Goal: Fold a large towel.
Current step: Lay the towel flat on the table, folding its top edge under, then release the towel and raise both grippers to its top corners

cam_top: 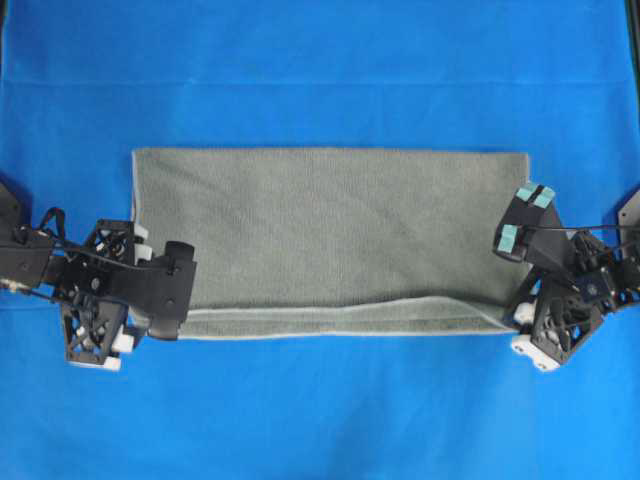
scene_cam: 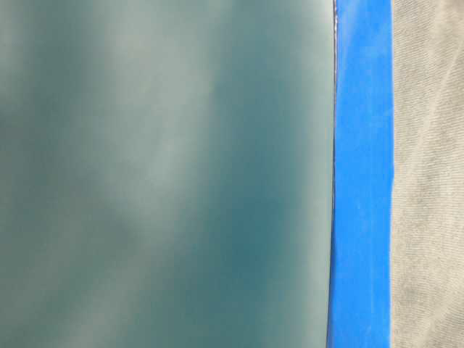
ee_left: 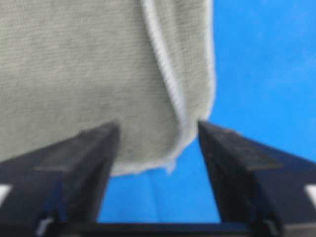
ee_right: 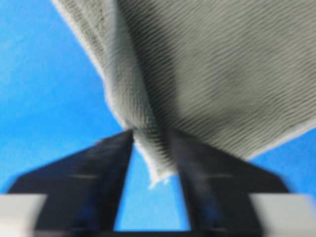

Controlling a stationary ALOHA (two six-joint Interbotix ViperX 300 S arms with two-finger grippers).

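The grey-green towel lies flat on the blue sheet, folded once, with two pale hemmed edges stacked along its near side. My left gripper is at the towel's near-left corner. In the left wrist view my left gripper is wide open, and the towel corner shows between the jaws, untouched. My right gripper is at the towel's right edge. In the right wrist view my right gripper has its jaws narrower but apart, and a corner of the towel shows between them.
The blue sheet covers the whole table around the towel. The table-level view shows a blurred grey-green surface on its left, a strip of blue sheet and towel cloth at its right edge.
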